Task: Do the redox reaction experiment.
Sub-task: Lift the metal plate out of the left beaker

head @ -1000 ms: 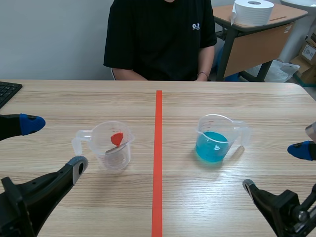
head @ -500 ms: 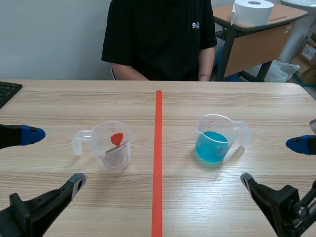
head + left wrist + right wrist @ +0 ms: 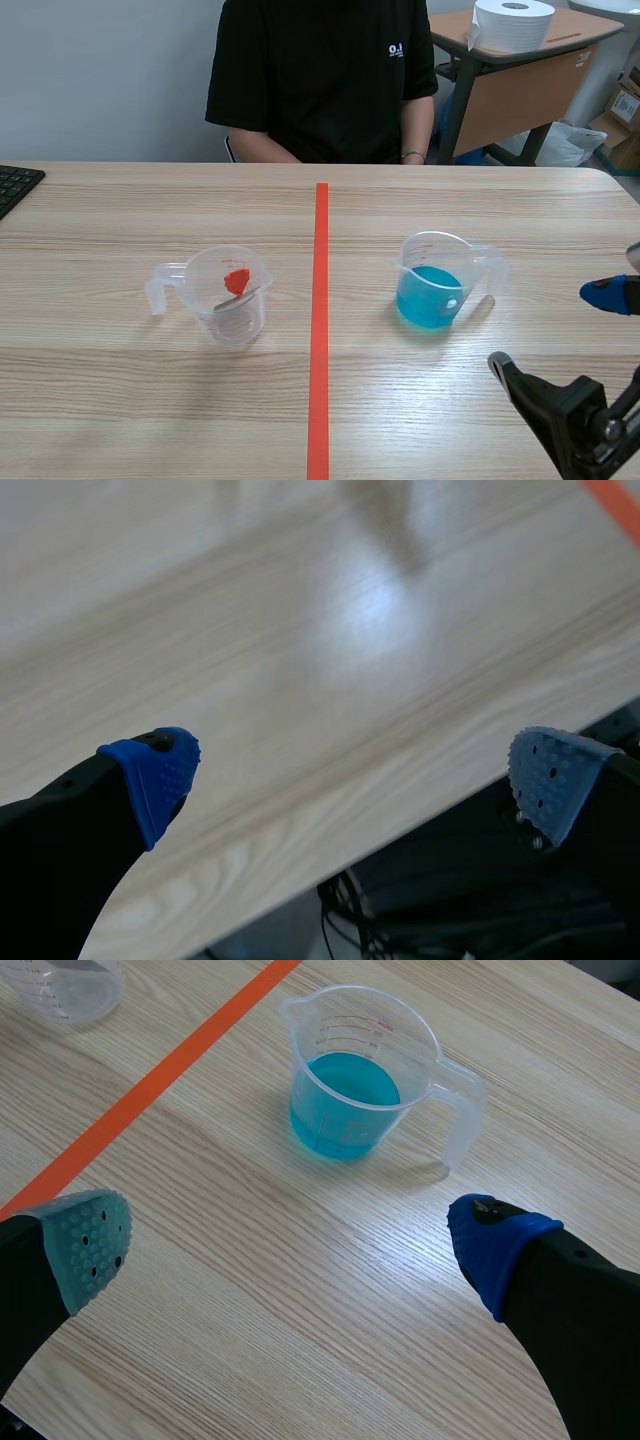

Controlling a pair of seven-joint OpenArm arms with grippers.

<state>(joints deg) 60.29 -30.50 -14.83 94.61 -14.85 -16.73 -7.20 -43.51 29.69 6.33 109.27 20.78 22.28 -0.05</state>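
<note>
A clear measuring cup with blue liquid [image 3: 436,283] [image 3: 352,1078] stands right of the orange-red tape line, its handle toward the right. Left of the line stands a clear measuring cup [image 3: 226,294] holding a small red piece and a grey strip. My right gripper [image 3: 565,330] [image 3: 300,1245] is open low at the right, a short way before the blue cup and apart from it. My left gripper [image 3: 350,770] is open over the table's near edge with nothing between its fingers; it is out of the scene view.
A person in a black shirt [image 3: 320,80] sits across the table. A keyboard corner [image 3: 15,185] lies at the far left. Behind, a side table carries a paper roll [image 3: 512,22]. Below the table edge in the left wrist view hang dark cables [image 3: 450,910].
The left arm has drawn back toward the robot and left the scene view. The right gripper has barely moved. Both cups stay in place.
</note>
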